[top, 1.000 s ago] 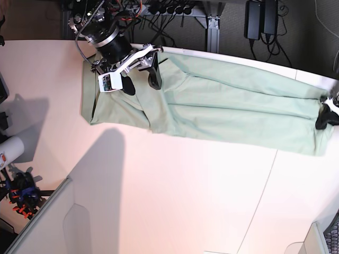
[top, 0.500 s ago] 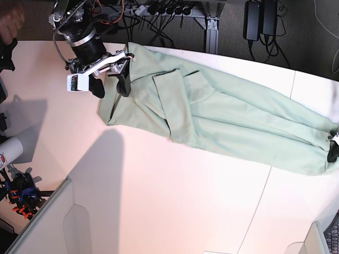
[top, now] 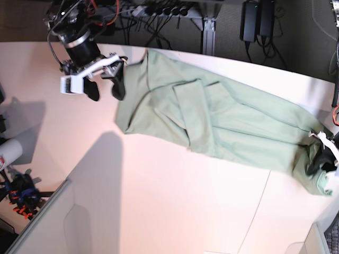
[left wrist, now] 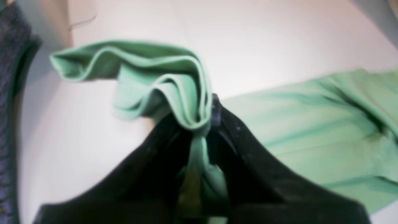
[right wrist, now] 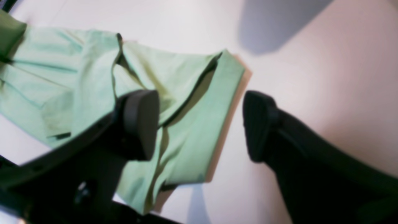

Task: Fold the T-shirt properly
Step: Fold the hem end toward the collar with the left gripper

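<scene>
Lying stretched in a long band across the white table (top: 159, 201): the T-shirt (top: 222, 124), already narrowed lengthwise, running from the far left corner of the base view down to the right edge. Folded flaps visible on top near the middle, probably the sleeves turned inward.

Pinched at the right end by the left gripper (left wrist: 202, 124): several layers of green cloth bunched between closed black fingers (left wrist: 248, 161), the edge of the cloth rising above them in a wavy loop. Held there most likely to keep the band under tension, or to carry this end over the other for the next fold. Grip on many layers, so slipping of the inner ones possible if pulled hard.

At the other end, the right gripper (right wrist: 199, 124) with fingers spread wide and holding nothing. One pad (right wrist: 140, 124) over the cloth, the other (right wrist: 258, 124) over bare table beside the shirt's edge; contact with the cloth hard to judge, seemingly raised above it. Empty and wide, seemingly ready either to take that end or to stay clear.

Judged about midway: long folds made, crosswise fold not yet done. Cloth soft and thin, easily wrinkled when dragged.
</scene>
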{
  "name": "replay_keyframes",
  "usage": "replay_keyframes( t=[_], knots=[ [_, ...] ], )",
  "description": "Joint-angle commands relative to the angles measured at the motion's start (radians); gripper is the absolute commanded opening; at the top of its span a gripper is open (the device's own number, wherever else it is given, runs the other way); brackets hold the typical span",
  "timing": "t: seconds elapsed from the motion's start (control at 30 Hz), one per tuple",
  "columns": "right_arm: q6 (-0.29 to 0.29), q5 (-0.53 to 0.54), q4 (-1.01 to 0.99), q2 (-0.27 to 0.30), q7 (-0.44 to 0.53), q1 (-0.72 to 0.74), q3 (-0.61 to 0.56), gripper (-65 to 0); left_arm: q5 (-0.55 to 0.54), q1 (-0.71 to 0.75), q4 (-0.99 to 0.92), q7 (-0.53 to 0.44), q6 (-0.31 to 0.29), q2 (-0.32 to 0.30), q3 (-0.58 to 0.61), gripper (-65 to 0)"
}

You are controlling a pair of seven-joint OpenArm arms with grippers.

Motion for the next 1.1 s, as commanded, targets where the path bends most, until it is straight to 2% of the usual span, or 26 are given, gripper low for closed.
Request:
replay_keyframes(
  t=[0.0, 0.27, 0.37, 0.47, 0.5, 0.57, 0.6, 0.63, 0.67, 0.9, 1.07],
  knots=[
    [0.002, 0.016, 0.018, 0.008, 0.024, 0.0, 0.005, -22.9, -0.005, -0.001, 0.041, -0.023, -0.006, 0.001, 0.024, -65.0],
    [0.002, 0.016, 0.018, 0.008, 0.027, 0.001, 0.005, -22.9, 0.165, 0.018, 0.027, -0.035, -0.006, 0.104, 0.302, -65.0],
    [0.002, 0.016, 0.018, 0.008, 0.027, 0.003, 0.005, -22.9, 0.228, 0.019, -0.009, -0.064, 0.0, 0.113, 0.353, -65.0],
    [0.002, 0.017, 0.018, 0.008, 0.026, 0.003, 0.005, -22.9, 0.233, 0.019, -0.055, -0.085, 0.0, 0.113, 0.369, -65.0],
    [0.002, 0.023, 0.018, 0.008, 0.026, 0.003, 0.005, -22.8, 0.233, 0.019, -0.069, -0.1, 0.0, 0.113, 0.369, -59.0],
    [0.002, 0.035, 0.018, 0.008, 0.026, 0.003, 0.005, -22.8, 0.233, 0.019, -0.089, -0.115, 0.0, 0.113, 0.369, -41.7],
    [0.002, 0.036, 0.018, 0.008, 0.026, 0.003, 0.005, -22.8, 0.228, 0.019, -0.094, -0.117, -0.001, 0.113, 0.369, -34.0],
    [0.002, 0.035, 0.018, 0.008, 0.026, 0.003, 0.006, -22.8, 0.212, 0.019, -0.094, -0.116, 0.0, 0.113, 0.369, -28.9],
    [0.002, 0.034, 0.018, 0.008, 0.022, 0.003, 0.012, -22.8, 0.19, 0.019, -0.093, -0.116, 0.0, 0.113, 0.369, -27.6],
    [0.001, 0.035, -0.08, 0.009, 0.008, 0.019, 0.091, -22.8, 0.005, 0.011, -0.079, -0.103, -0.005, 0.113, 0.368, -27.6],
    [0.002, 0.072, -0.276, 0.008, 0.008, 0.114, 0.091, -21.8, -0.158, -0.021, -0.078, -0.006, -0.006, 0.124, 0.368, -27.7]
  ],
)
